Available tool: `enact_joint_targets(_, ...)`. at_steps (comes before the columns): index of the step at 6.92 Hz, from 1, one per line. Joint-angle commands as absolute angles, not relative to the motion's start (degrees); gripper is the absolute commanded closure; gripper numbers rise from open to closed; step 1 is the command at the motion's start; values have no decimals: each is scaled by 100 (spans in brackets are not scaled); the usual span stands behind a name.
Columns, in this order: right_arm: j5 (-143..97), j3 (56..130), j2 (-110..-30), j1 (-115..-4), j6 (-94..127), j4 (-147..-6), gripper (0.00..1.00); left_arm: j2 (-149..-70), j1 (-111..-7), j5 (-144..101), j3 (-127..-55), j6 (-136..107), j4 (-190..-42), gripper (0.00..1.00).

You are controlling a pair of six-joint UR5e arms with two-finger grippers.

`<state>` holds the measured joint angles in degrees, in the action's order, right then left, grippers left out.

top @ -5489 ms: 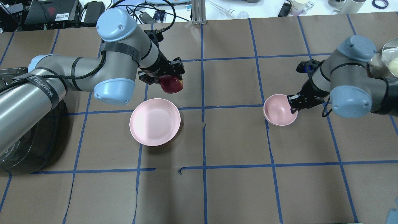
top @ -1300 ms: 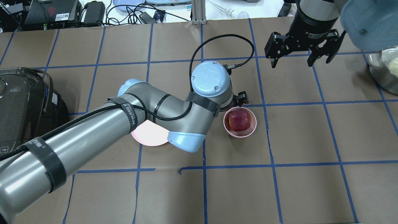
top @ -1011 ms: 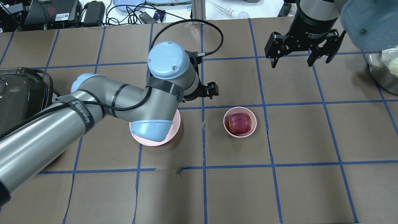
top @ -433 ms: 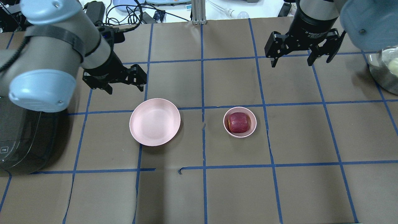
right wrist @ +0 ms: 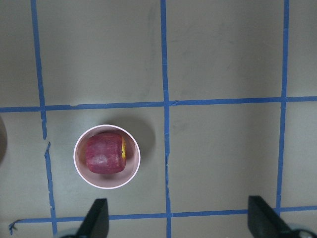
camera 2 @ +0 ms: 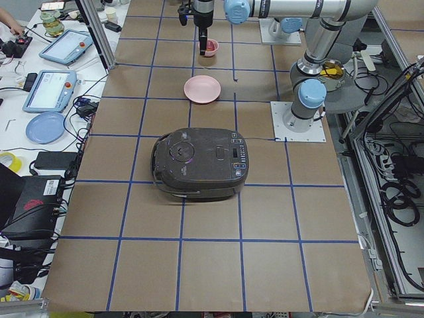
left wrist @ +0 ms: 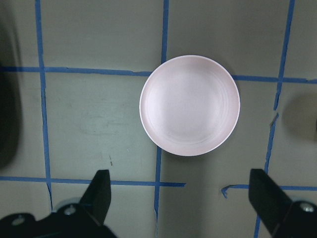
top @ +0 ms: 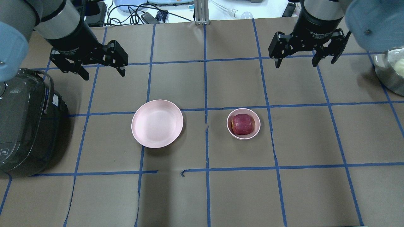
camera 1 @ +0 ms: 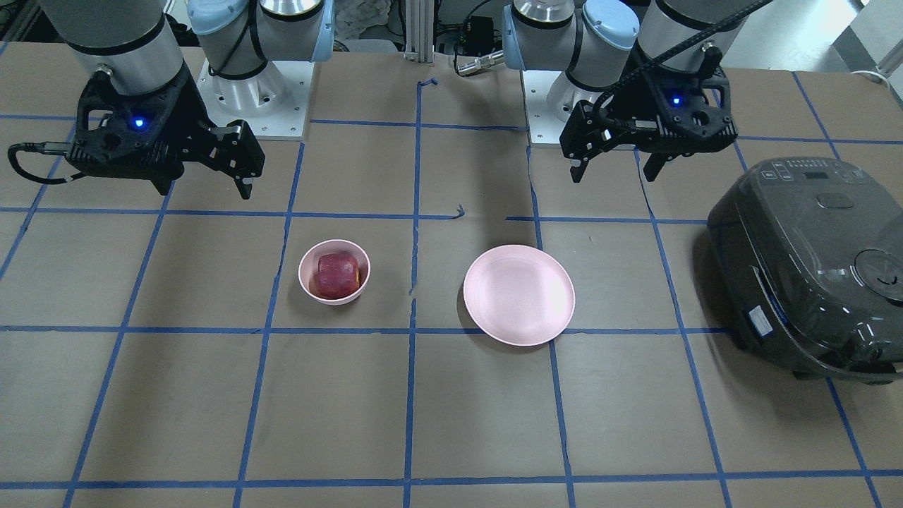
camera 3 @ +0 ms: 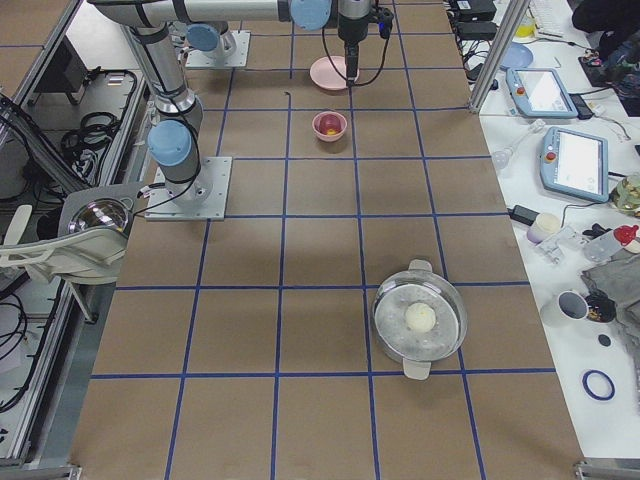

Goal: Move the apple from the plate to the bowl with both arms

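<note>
Apple (top: 242,124) sits in bowl (top: 243,137); plate (top: 157,123) nearby, not touching.
Left gripper (top: 104,76) and right gripper (top: 296,65) hang over table (top: 221,195), jaws wide apart, away from both dishes.

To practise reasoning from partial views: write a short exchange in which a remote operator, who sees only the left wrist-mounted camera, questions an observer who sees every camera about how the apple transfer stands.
Operator: My view shows only the plate, and it is bare. Where is the apple?
Observer: The apple lies inside the bowl, which stands beside the plate without touching it.
Operator: Is the right hand holding that bowl?
Observer: No. The right hand is open and holds nothing, well apart from the bowl.
</note>
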<state>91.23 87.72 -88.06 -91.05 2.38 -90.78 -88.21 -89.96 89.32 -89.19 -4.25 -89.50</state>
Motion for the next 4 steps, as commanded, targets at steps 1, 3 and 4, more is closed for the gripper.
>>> enact_joint_targets(1,9123,8771,-8807,-9105,237,-9070,0,-8859,-8965,8947,-8850,-440,-9017,0)
enact_joint_targets(3,9123,8771,-8798,-9105,237,-9079,0,-8859,-8974,8947,-8877,-439,-9009,0)
enact_joint_targets(4,9123,8771,-8798,-9097,237,-9062,0,-8859,-8965,9008,-8868,-422,-8983,0)
